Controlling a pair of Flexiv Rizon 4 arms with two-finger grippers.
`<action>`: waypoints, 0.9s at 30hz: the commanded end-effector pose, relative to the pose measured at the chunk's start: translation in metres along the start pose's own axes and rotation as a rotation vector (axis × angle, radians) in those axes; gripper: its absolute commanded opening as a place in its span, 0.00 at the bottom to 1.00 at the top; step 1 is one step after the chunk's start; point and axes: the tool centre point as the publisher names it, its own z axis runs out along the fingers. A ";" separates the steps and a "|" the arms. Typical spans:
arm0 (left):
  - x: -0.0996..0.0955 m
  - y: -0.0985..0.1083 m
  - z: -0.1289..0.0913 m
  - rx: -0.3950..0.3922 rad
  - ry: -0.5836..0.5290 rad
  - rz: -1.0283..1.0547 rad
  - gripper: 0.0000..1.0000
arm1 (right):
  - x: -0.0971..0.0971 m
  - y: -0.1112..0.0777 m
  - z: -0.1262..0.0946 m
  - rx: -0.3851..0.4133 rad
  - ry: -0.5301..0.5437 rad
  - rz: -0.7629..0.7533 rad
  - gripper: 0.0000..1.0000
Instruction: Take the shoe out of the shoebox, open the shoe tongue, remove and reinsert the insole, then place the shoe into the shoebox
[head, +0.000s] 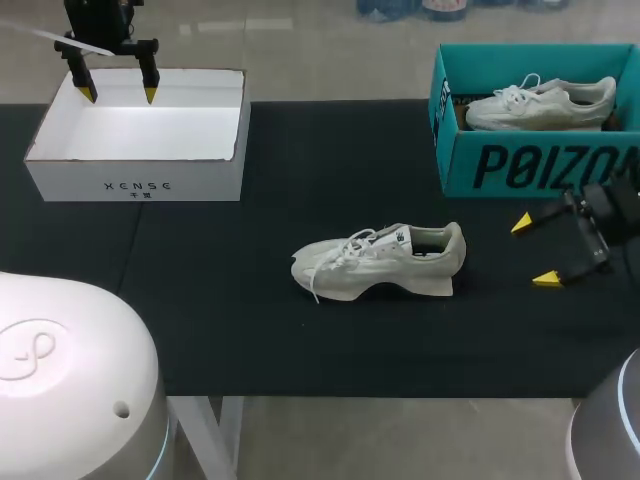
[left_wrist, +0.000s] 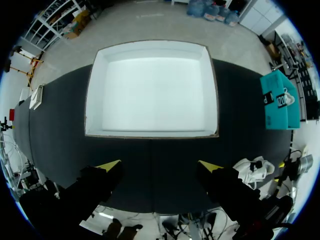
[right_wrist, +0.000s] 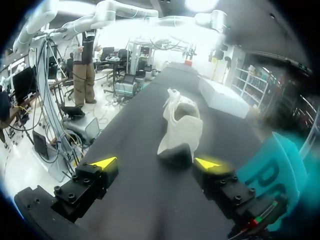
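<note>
Yellow-tipped, spread wide, gripping nothing: right end effector, low over the table, aimed at the heel of the shoe, near it but not touching. Same finding from the right wrist view: heel straight ahead of the open fingers, nothing between them. Likewise wide open and empty: left end effector, held above the white box. Nothing inside that box.

Shoe location: upright on its sole near the table's middle, laced, toe toward the white box, heel toward the right arm. Further out, on the right arm's side: teal shoebox with a second shoe inside. No telling which box belongs to the loose shoe.

Progress, as judged: removal from the box done. Outstanding: opening the tongue, removing and reinserting the insole, returning the shoe to the box. Insole condition not discernible.
</note>
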 end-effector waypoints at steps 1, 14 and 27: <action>0.000 0.000 0.000 0.000 0.000 0.000 1.00 | -0.005 -0.006 0.015 -0.013 0.001 -0.002 1.00; 0.000 0.000 0.000 0.000 0.000 0.000 1.00 | -0.032 -0.032 0.026 -0.071 -0.061 0.053 1.00; 0.000 0.000 0.000 0.000 0.000 0.000 1.00 | -0.048 -0.049 0.040 -0.105 -0.094 0.102 1.00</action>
